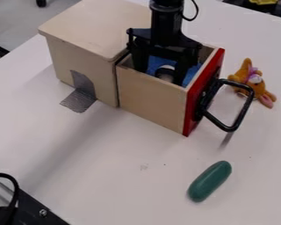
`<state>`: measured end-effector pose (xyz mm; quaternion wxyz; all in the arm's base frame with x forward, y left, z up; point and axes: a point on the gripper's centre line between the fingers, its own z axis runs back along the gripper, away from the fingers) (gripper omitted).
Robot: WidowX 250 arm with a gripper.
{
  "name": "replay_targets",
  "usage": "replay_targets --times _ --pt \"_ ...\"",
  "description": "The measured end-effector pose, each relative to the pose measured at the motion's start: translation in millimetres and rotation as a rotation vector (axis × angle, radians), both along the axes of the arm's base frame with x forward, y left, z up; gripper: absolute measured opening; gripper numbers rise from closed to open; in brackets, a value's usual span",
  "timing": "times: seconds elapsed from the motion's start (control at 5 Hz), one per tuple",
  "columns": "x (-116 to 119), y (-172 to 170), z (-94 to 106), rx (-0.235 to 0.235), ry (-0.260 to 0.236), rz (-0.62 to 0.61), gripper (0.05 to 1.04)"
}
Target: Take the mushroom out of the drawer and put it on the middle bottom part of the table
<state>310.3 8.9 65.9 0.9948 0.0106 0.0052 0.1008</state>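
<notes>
Mushroom lies in the drawer, within the open hand.

Arm cut off by top edge; mushroom partly hidden inside drawer; black equipment cropped lower left.

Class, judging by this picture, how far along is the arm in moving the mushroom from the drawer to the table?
Done: the drawer stands open beyond the box. In hand: the gripper is down in the drawer, fingers apart, with what looks like the mushroom between them; no firm grip shows. Left: gripping it, lifting it out and placing it on the table.
</notes>
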Motion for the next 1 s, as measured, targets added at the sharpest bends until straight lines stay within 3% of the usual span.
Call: replay_targets --times 0.4,0.8,1.0 --pt "-1.8 -0.5 -6.9 -0.024 0.003 0.012 0.972" --pt "-3.6 1.6 -8.5 -0.031 0.007 0.035 0.434" --pt "-4.8 1.6 -3.7 -0.031 0.010 0.033 0.310"
